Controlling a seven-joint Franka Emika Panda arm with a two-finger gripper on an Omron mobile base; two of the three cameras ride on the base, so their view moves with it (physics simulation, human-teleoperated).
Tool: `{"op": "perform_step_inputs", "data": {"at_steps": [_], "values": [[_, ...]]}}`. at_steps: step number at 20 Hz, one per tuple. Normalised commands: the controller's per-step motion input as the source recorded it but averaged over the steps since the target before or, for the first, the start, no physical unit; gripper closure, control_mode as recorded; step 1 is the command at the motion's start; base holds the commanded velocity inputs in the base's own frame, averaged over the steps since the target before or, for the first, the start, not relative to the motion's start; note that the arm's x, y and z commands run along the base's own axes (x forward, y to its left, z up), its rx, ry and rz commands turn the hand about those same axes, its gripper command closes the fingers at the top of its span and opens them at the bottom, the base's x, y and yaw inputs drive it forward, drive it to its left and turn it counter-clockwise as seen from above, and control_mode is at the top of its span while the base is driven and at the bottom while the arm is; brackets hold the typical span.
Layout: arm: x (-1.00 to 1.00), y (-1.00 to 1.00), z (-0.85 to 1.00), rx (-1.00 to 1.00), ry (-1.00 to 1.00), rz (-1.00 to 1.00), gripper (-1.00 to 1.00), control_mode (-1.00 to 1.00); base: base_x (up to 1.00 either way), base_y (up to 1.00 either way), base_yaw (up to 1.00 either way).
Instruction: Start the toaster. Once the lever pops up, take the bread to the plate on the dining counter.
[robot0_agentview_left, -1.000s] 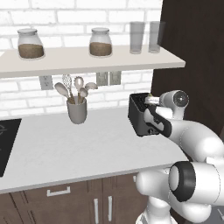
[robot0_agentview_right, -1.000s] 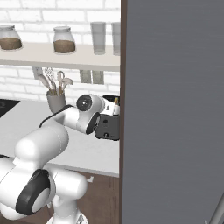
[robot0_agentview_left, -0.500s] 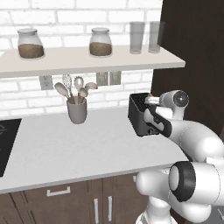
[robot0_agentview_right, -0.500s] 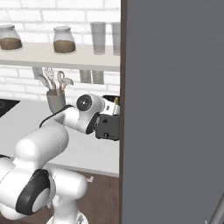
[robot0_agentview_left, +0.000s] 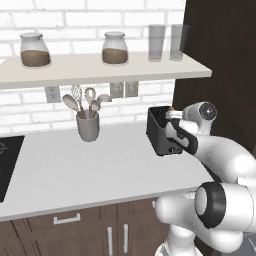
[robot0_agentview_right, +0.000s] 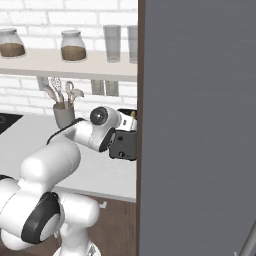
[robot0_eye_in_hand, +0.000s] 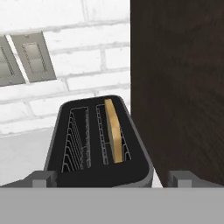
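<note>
Black toaster, left base view: the toaster (robot0_agentview_left: 161, 131) is sitting on the pale grey bench (robot0_agentview_left: 75, 170) close to the dark wall panel (robot0_agentview_left: 220, 60), with the white arm reaching over its front end and covering most of the narrow face. The utensil cup (robot0_agentview_left: 88, 126) is standing well apart to the left.
Lever, left base view: I cannot tell where the lever is sitting, since the arm is hiding that face; a downward press aimed blind could be landing on the toaster's rim instead.
Toaster, right base view: the toaster (robot0_agentview_right: 123, 144) is showing as a dark box just beside the tall grey panel (robot0_agentview_right: 200, 125), the wrist crowding right against it. That panel is leaving little room on this side, so any sideways swing is risking a knock.
Claw, hand view: the claw (robot0_eye_in_hand: 111, 179) is hovering with its fingers spread fully apart, one tip (robot0_eye_in_hand: 40, 179) off each front corner of the toaster (robot0_eye_in_hand: 100, 175), gripping nothing.
Bread, hand view: the bread (robot0_eye_in_hand: 113, 131) is standing on edge in the slot nearer the dark panel, its top edge sticking up above the slot mouth.
Risk, hand view: the tips are straddling the body, so descending straight could be shoving the light toaster backward or tipping it rather than starting it; grabbing the slice before it pops would be pinching only a thin edge.
</note>
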Motion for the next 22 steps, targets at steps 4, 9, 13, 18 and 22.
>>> {"op": "perform_step_inputs", "data": {"at_steps": [4,9,13,18,22], "values": [[0.58,0.00,-0.02,0.00,0.06,0.00,-1.00,-1.00,0.00,0.00,0.00],[0.52,0.00,-0.04,-0.01,0.00,0.00,-1.00,-1.00,0.00,0.00,0.00],[0.31,0.00,-0.07,0.00,0.00,0.00,-1.00,-1.00,0.00,0.00,0.00],[0.25,-0.16,-0.15,0.00,0.00,0.00,-1.00,-1.00,0.00,0.00,0.00],[0.26,-0.17,-0.24,0.00,-0.02,0.00,-1.00,-1.00,0.00,0.00,0.00]]}}
